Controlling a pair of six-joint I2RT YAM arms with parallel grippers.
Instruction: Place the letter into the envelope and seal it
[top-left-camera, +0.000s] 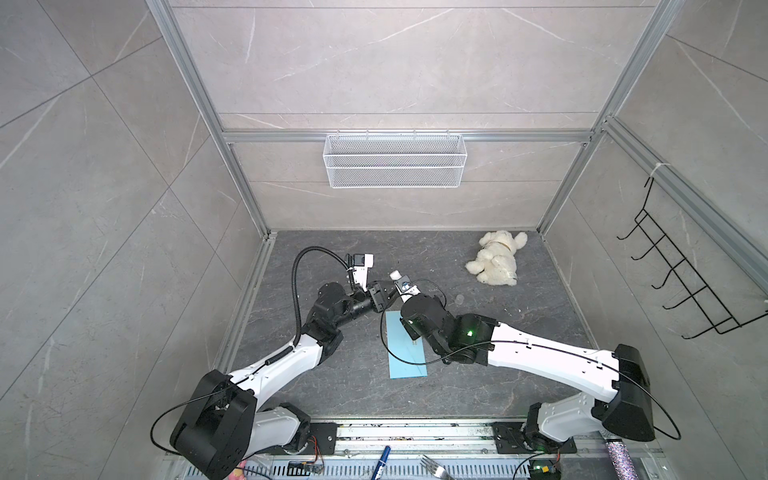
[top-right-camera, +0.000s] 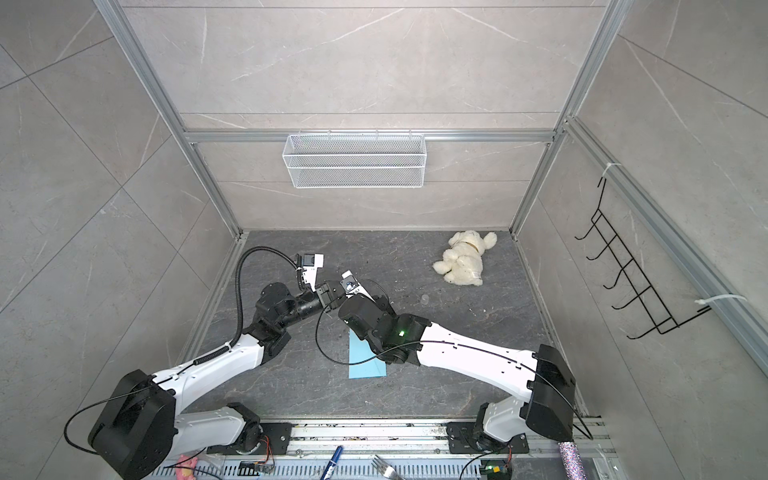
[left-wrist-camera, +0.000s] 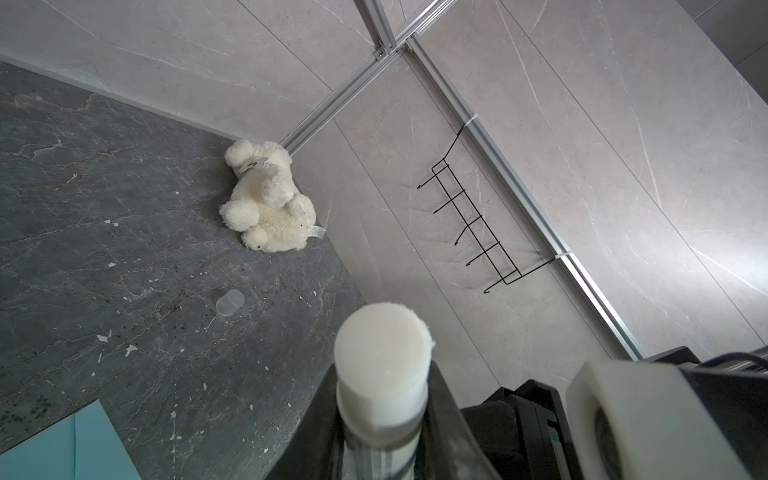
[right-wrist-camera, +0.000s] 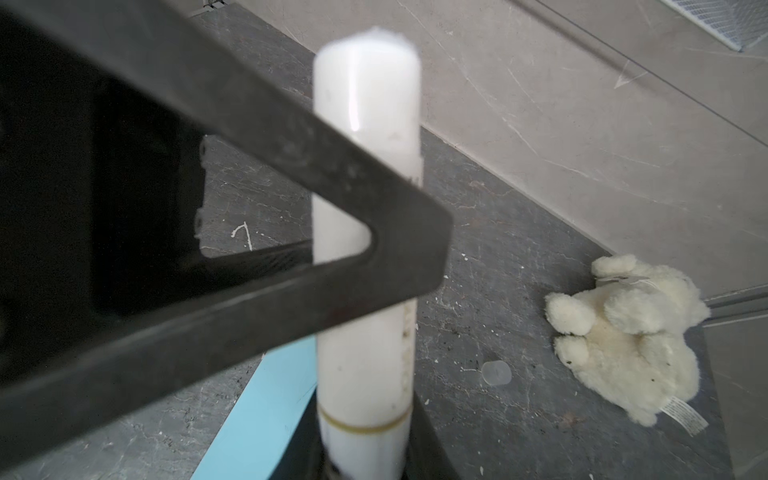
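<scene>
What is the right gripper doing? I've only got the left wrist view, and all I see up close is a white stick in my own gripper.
Observer: The right gripper is shut on the same glue stick, at its base. The left gripper clamps it higher up.
Operator: And the envelope? I only catch one blue corner.
Observer: In both top views the envelope lies flat on the table, its far end partly covered by the right arm.
Operator: Is the stick over it?
Observer: No. In the top views its tip sits beyond the envelope's far end, pointing toward the back wall.
</scene>
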